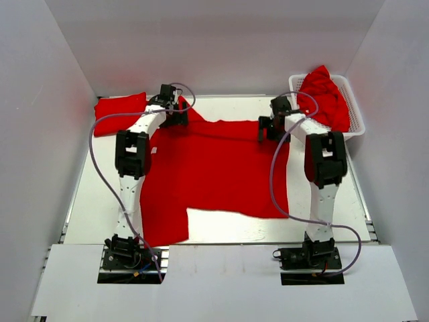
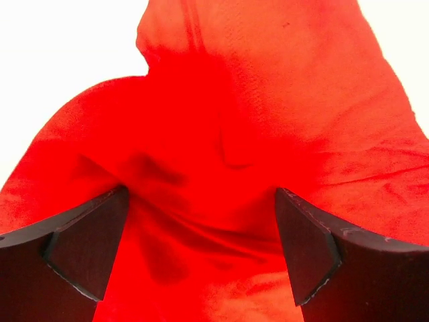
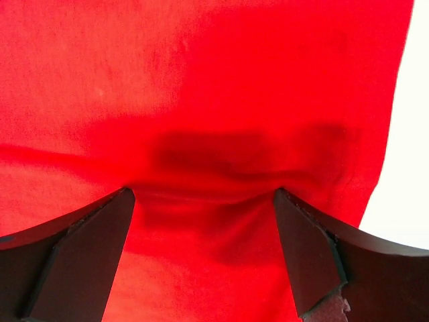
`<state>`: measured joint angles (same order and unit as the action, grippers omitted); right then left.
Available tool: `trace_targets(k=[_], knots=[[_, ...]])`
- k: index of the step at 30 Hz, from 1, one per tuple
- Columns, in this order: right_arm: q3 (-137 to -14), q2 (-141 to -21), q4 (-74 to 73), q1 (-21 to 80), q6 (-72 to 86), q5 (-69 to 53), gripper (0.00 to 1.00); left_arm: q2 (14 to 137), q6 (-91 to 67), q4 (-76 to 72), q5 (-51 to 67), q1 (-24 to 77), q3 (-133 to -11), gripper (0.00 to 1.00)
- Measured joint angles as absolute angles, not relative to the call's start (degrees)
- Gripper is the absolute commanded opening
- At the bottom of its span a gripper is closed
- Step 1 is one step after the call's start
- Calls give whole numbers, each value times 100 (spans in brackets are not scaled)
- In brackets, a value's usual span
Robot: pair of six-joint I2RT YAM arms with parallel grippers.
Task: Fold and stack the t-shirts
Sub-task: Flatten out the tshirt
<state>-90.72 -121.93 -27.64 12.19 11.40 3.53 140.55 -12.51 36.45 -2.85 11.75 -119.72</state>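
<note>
A red t-shirt (image 1: 214,168) lies spread on the white table, with a near-left part reaching toward the table's front edge. My left gripper (image 1: 175,113) is open at the shirt's far left corner; in the left wrist view the gripper (image 2: 201,201) has its jaws wide apart, with wrinkled cloth (image 2: 255,100) between and beyond them. My right gripper (image 1: 268,127) is open at the shirt's far right edge. In the right wrist view the gripper (image 3: 203,198) straddles a slight ridge of cloth (image 3: 201,80). A folded red t-shirt (image 1: 120,113) lies at the back left.
A white lattice basket (image 1: 355,111) stands at the back right with crumpled red t-shirts (image 1: 325,94) in it. White walls enclose the table on three sides. Bare white table (image 1: 241,225) shows in front of the shirt.
</note>
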Motion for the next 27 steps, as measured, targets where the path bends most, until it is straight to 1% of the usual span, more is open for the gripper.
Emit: trace_targets(k=[2,4,9,12,17,20,23,27], knots=[[-9843,-12685,-2908,1177,1162,454,90,14459,-1129,3684,-154,1166,-12639,100],[-10543,-13124,-3028,1116,1155,545,90,14661,-1037,3575,5,1144,-12943,100],[-11942,-13965,-3166,880,941,403,90,14772,-958,3044,484,1094,-13010,100],[-12333,-14202,-3151,784,672,211,90,14864,-965,2853,698,1081,-13111,100],[-12324,-14178,-3074,764,97,-172,90,14894,-978,2707,891,1072,-13141,100],[-12156,-13950,-3076,799,-130,-298,90,14831,-967,2731,923,1070,-13135,100],[-11745,-13351,-3011,847,-346,-449,90,14540,-950,2897,926,1070,-12995,100],[-10838,-12014,-2845,972,-497,-624,90,13325,-956,3323,930,1070,-12217,100]])
